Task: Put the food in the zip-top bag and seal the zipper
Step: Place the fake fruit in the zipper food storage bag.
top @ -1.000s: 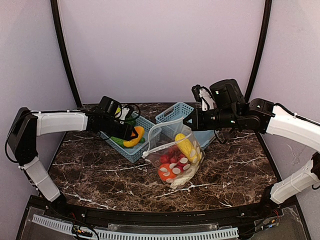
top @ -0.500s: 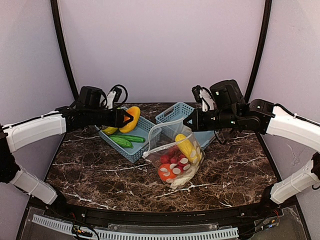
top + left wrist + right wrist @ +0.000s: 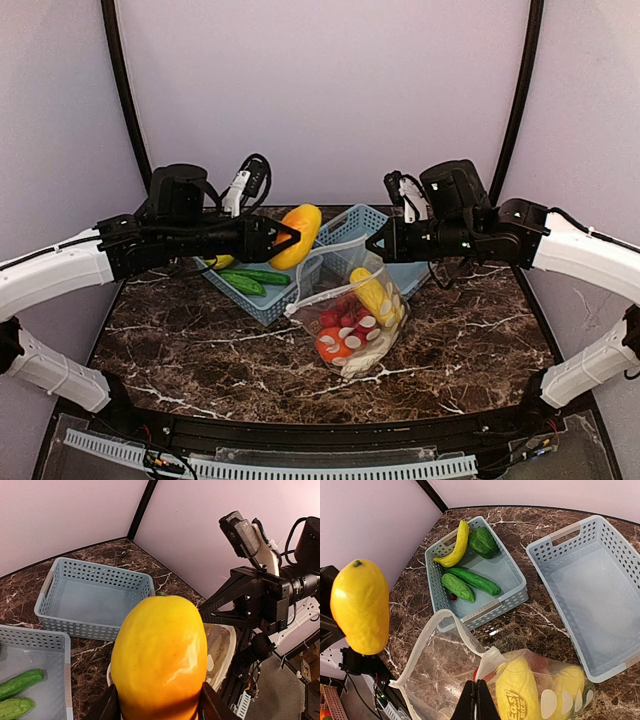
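Between the left gripper (image 3: 280, 238) fingers sits a yellow mango (image 3: 160, 655), clamped across its lower body and held in the air beside the bag (image 3: 362, 305) mouth. Glossy, rigid and probably light, it may slip; grip the widest part. Opposite, the right gripper (image 3: 476, 696) pinches the limp bag rim, holding it open. Underneath: marble table (image 3: 200, 340), two baskets (image 3: 490, 607), plain walls (image 3: 320, 100) close behind.

Half-filled dotted bag (image 3: 358, 312) upright, yellow mango (image 3: 297, 236) aloft

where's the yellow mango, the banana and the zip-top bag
yellow mango (image 3: 302, 228), top external view, middle of the fruit
banana (image 3: 456, 544), right wrist view, middle of its curve
zip-top bag (image 3: 435, 672), right wrist view, clear side wall
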